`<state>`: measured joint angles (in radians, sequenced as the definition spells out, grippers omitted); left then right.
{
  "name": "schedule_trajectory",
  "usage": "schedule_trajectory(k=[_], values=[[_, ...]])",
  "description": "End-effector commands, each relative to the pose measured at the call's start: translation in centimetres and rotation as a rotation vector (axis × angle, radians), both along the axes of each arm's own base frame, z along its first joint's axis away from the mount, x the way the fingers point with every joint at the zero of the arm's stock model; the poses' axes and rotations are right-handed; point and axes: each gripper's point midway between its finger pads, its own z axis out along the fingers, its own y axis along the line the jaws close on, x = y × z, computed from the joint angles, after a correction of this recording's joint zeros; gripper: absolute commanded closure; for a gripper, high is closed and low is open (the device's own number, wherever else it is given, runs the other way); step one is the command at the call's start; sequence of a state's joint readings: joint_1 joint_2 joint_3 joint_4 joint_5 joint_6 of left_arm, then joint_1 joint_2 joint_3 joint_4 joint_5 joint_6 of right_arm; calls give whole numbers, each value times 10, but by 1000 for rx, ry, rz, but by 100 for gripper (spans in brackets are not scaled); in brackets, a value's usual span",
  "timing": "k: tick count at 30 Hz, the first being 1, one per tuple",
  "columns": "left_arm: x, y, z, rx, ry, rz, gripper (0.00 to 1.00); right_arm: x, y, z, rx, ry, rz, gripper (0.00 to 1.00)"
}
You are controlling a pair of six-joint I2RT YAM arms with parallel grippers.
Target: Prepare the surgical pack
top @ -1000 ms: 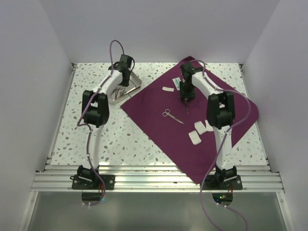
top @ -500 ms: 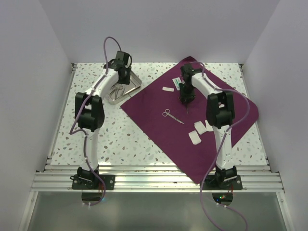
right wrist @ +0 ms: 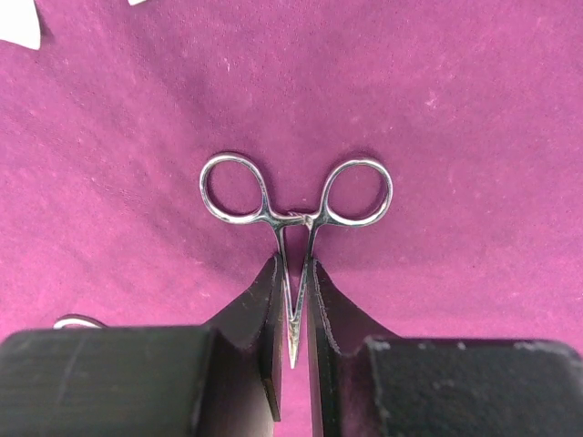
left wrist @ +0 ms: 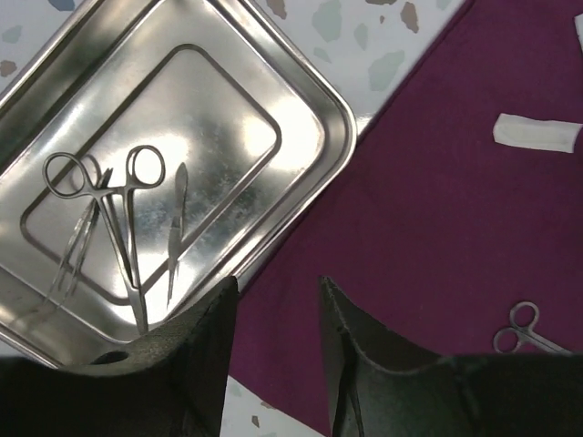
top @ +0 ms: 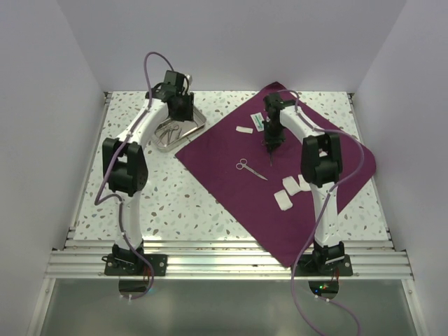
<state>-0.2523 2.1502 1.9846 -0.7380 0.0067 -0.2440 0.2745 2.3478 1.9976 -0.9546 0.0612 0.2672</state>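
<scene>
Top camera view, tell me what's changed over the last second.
The left arm's elbow swung left, and the left gripper, open and empty, rose over the steel tray. The right gripper closed onto the forceps lying on the purple cloth, hardly moving otherwise. The scissors, gauze pads, tray and cloth stayed put.

You've got white speckled table (top: 175, 203). Directly on it: steel tray (left wrist: 228, 137) at far left-centre, purple cloth (top: 224, 140) spread diamond-wise over right half. Tray corner sits just beside cloth's left edge. Cloth's near corner overlaps front rail (top: 210, 259).
</scene>
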Motion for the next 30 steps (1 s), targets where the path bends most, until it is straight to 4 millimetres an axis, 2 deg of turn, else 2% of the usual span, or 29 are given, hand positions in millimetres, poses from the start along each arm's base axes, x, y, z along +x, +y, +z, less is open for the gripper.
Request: schedule_trajectory(k=[1, 4, 5, 6, 7, 8, 9, 11, 13, 20, 30], values=[[-14, -17, 44, -158, -26, -10, 55, -2, 5, 33, 32, -43, 9, 100], [-28, -41, 46, -308, 21, -53, 54, -9, 12, 46, 81, -46, 27, 100], [-37, -57, 49, -405, 56, -78, 53, -11, 19, 50, 119, -48, 38, 100], [-42, -64, 50, -460, 68, -90, 53, -12, 24, 60, 151, -66, 47, 100], [-47, -72, 45, -518, 65, -107, 53, -18, 32, 61, 202, -53, 63, 100], [-57, -85, 50, -620, 104, -120, 52, -22, 39, 65, 230, -52, 77, 100], [-63, -91, 47, -681, 94, -138, 52, -27, 48, 75, 278, -55, 100, 100], [-74, -103, 52, -802, 138, -135, 51, -37, 63, 82, 328, -59, 134, 100], [-83, -108, 52, -857, 141, -132, 50, -47, 78, 97, 387, -84, 164, 100], [-108, -119, 53, -893, 169, -138, 49, -85, 128, 125, 500, -93, 231, 100], [-144, -139, 59, -903, 185, -165, 48, -112, 163, 142, 553, -103, 285, 100]])
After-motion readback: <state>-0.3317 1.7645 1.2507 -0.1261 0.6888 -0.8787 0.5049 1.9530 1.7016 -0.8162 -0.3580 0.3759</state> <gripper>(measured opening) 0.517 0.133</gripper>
